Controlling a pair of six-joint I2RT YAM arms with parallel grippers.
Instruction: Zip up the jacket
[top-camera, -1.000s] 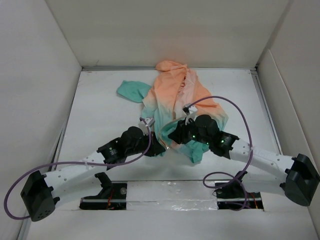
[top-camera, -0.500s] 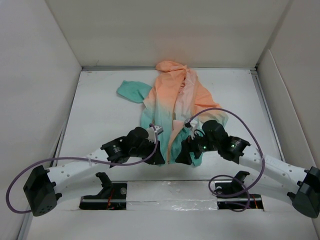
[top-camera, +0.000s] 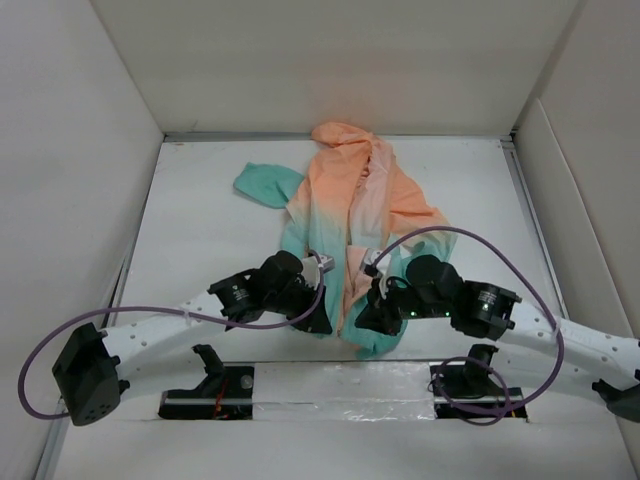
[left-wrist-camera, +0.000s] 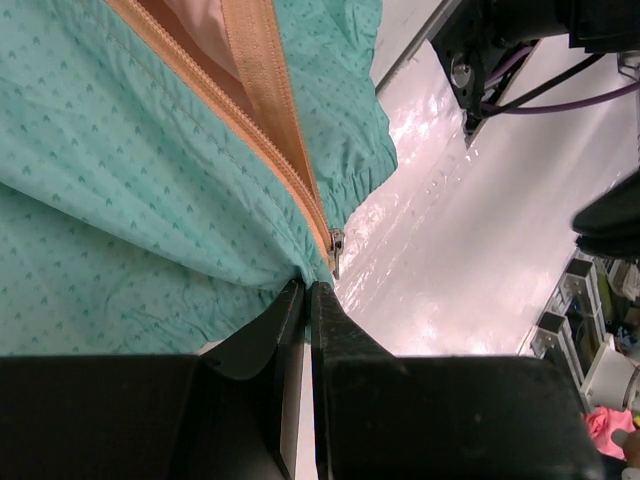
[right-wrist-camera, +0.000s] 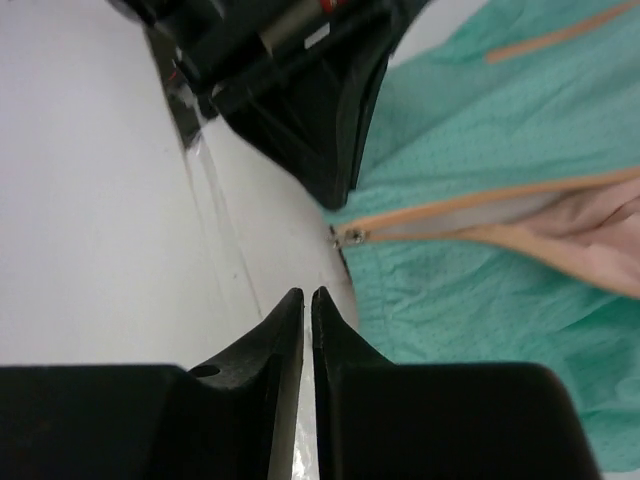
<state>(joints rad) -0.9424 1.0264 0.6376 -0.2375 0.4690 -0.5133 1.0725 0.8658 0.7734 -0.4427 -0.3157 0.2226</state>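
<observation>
The jacket (top-camera: 350, 200) lies on the white table, peach hood at the far end and teal hem nearest me, its front open with pink lining showing. My left gripper (top-camera: 318, 322) is shut on the teal hem (left-wrist-camera: 250, 265) just left of the orange zipper trim (left-wrist-camera: 260, 110). The small metal zipper slider (left-wrist-camera: 336, 248) sits at the hem's bottom corner, right above the left fingertips. My right gripper (top-camera: 362, 320) is shut with nothing between its tips, over bare table just short of the slider (right-wrist-camera: 350, 236) and beside the right hem (right-wrist-camera: 480, 300). The left gripper's black fingers (right-wrist-camera: 335, 170) show opposite.
A teal sleeve (top-camera: 265, 183) lies out to the far left. White walls enclose the table on three sides. A shiny taped strip (top-camera: 340, 385) runs along the near edge between the arm bases. Purple cables (top-camera: 440, 235) loop over both arms.
Both grippers have moved toward the near edge. The jacket's hem has come nearer with them, and the front has straightened and opened, showing more zipper trim.
</observation>
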